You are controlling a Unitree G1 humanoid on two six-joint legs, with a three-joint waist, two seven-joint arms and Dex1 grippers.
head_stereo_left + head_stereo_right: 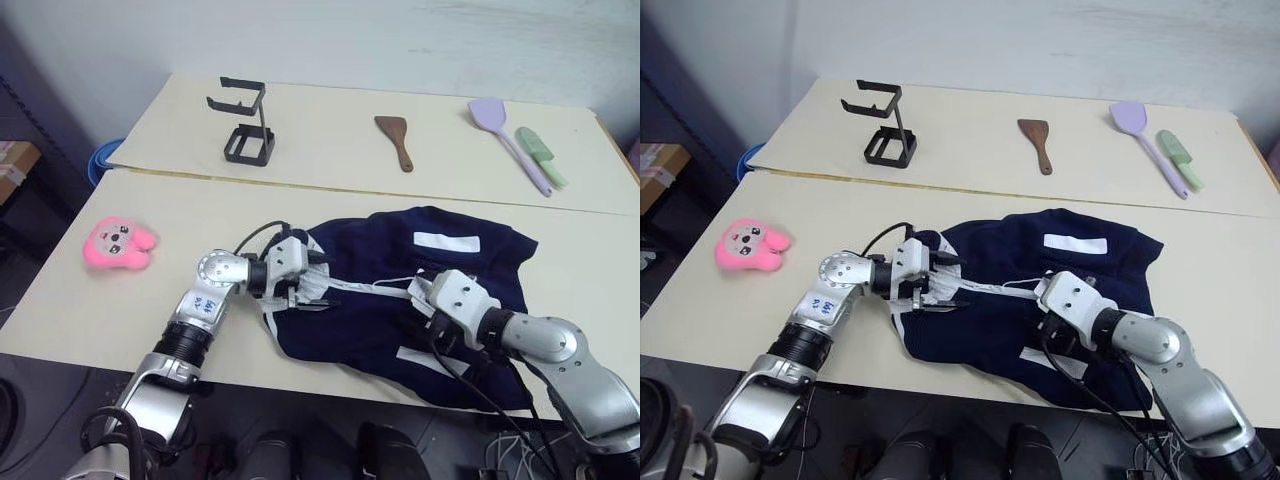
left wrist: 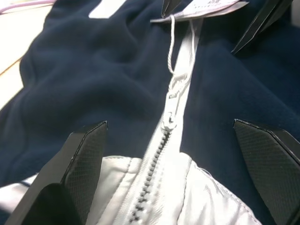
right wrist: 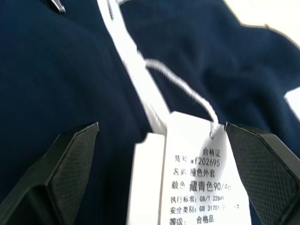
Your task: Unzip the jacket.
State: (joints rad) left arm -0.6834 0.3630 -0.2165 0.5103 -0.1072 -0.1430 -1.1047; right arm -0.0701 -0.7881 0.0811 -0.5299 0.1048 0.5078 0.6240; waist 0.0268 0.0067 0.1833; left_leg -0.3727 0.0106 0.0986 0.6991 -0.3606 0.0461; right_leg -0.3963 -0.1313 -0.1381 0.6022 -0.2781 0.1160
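Left eye view shows the jacket [image 1: 400,300] lying flat on the near table [image 1: 120,330], close to its front edge. The white zipper [image 1: 365,288] runs across the jacket from the collar end toward the other end.

Left gripper [image 1: 312,283] is at the collar end of the jacket. In the left wrist view its 2 black fingers [image 2: 77,161] stand wide apart, 1 on each side of the zipper, and they hold nothing. The zipper pull [image 2: 169,123] lies between them, with a white string going from it to the hang tags [image 2: 206,7].

Right gripper [image 1: 420,300] is further along the zipper, over the middle of the jacket. In the right wrist view its fingers [image 3: 70,159] are also wide apart and empty, with the tags lying between them on the blue fleece.

Beside the jacket, toward the left gripper's side, a pink plush toy [image 1: 118,244] lies well apart. Behind the jacket, on the far table [image 1: 330,120], are a black stand [image 1: 245,125], a brown spatula [image 1: 396,140], a purple spatula [image 1: 508,140] and a green brush [image 1: 541,157].
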